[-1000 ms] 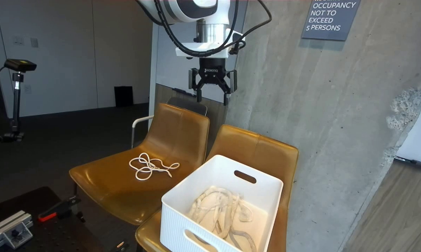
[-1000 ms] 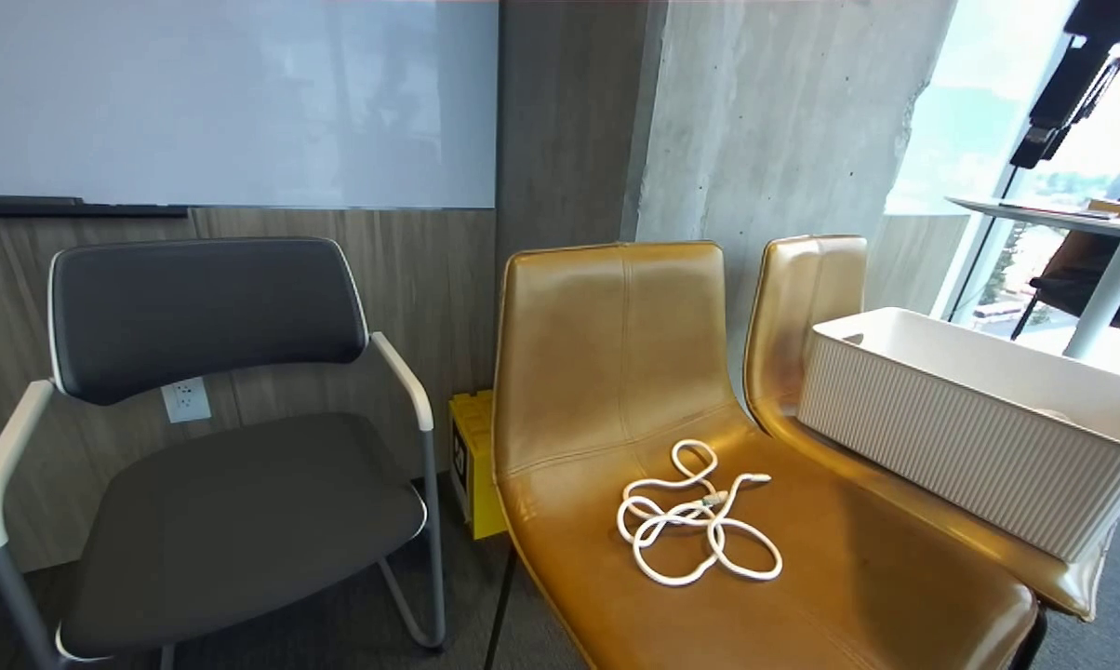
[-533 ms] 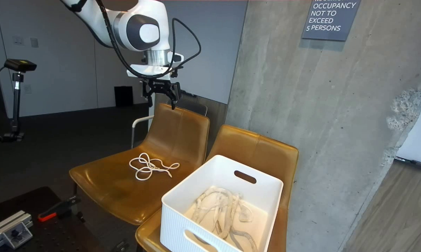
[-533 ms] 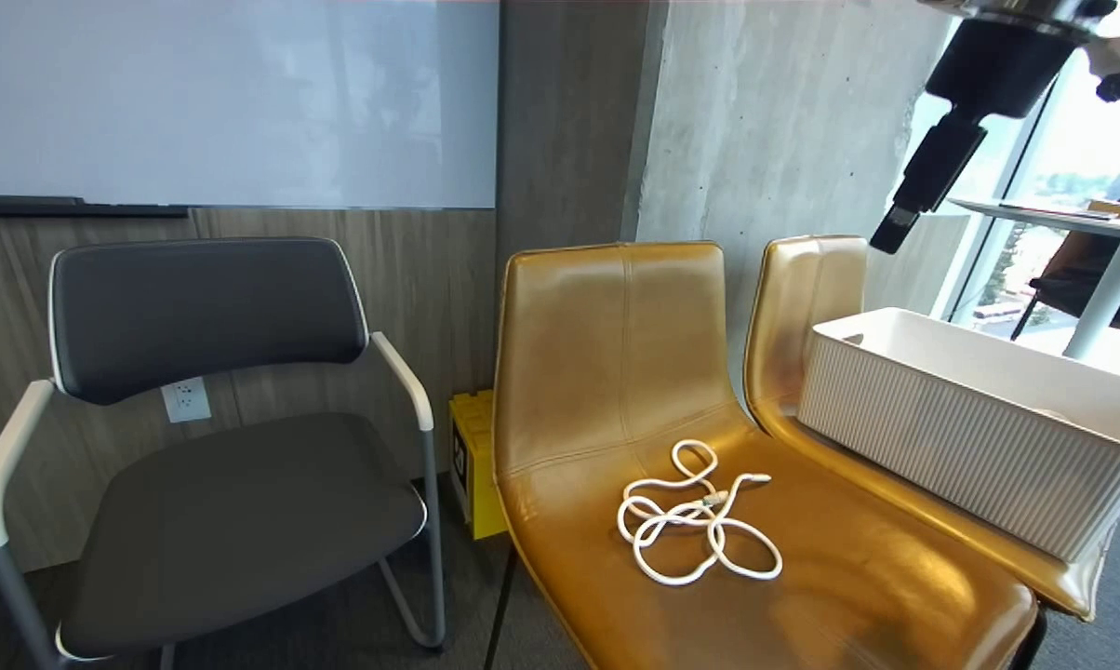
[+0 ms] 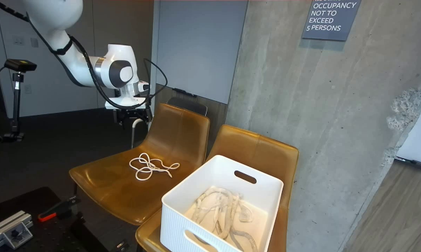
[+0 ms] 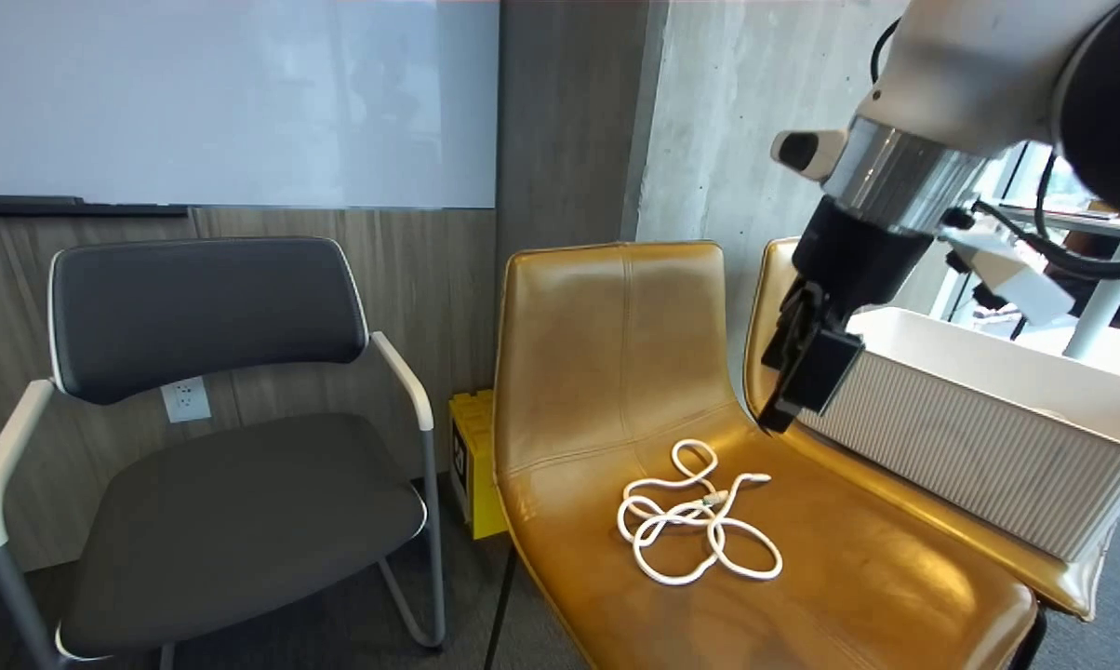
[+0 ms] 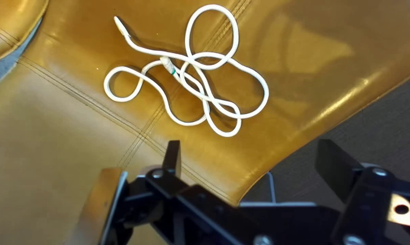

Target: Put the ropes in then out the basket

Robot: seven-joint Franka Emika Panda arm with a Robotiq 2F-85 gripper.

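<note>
The arm [image 5: 77,68] is white and rounded, its dark grey patch [image 5: 115,74] bearing 1 white disc [image 5: 126,74]. Black cables [image 5: 91,70] loop along it; a black strap [image 5: 63,50] crosses it. A silver collar [image 6: 900,177] (polished to a shine) meets the black gripper [image 7: 251,149], studded with at least 4 pale screw heads [image 7: 157,174].

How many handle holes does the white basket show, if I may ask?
2: in an exterior view, the basket shows a far hole toward the chair backrest and a near hole at the opposite end. It runs past the picture's edge, so more may be hidden.
</note>
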